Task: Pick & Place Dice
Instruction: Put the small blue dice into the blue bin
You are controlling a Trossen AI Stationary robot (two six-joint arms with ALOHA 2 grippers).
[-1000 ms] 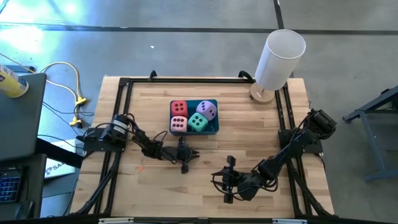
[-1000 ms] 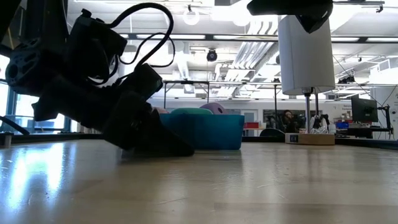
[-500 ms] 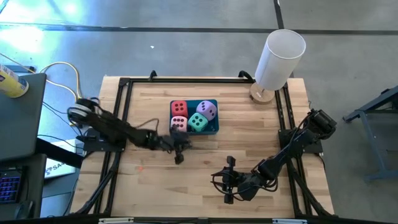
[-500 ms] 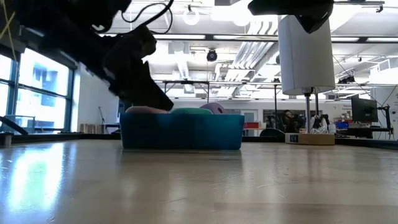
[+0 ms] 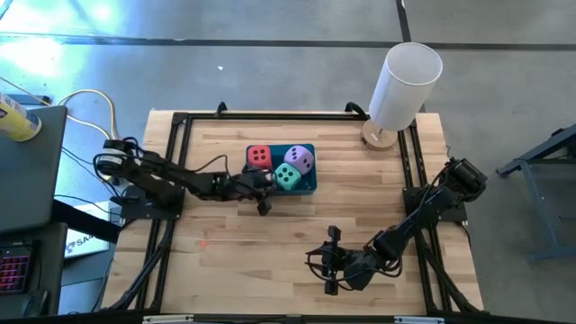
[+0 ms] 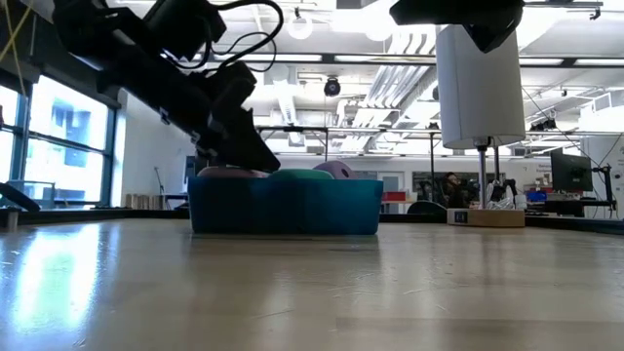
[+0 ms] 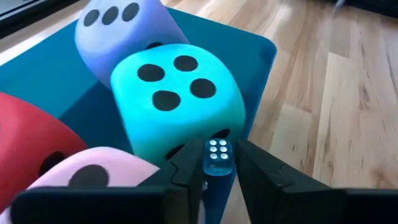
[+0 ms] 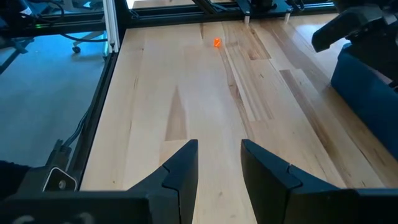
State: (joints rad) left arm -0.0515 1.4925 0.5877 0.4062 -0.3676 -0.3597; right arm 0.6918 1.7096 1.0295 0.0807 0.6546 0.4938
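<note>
A: Where's the left gripper [image 7: 219,163]?

B: Over the blue bin [image 5: 309,186]'s near-left corner, pinching a tiny blue die [image 7: 218,157].

A: Risk?

B: Released here, it could bounce off the teal die [image 7: 177,99] onto the table [image 5: 297,261]. Right gripper [image 8: 219,163] waits near-right, jaws spread.

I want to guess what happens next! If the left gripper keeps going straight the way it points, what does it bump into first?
Probably the teal-green die in the blue bin. The left gripper, pinching a tiny blue die, points straight at it from close by, though depth is hard to judge.
</note>
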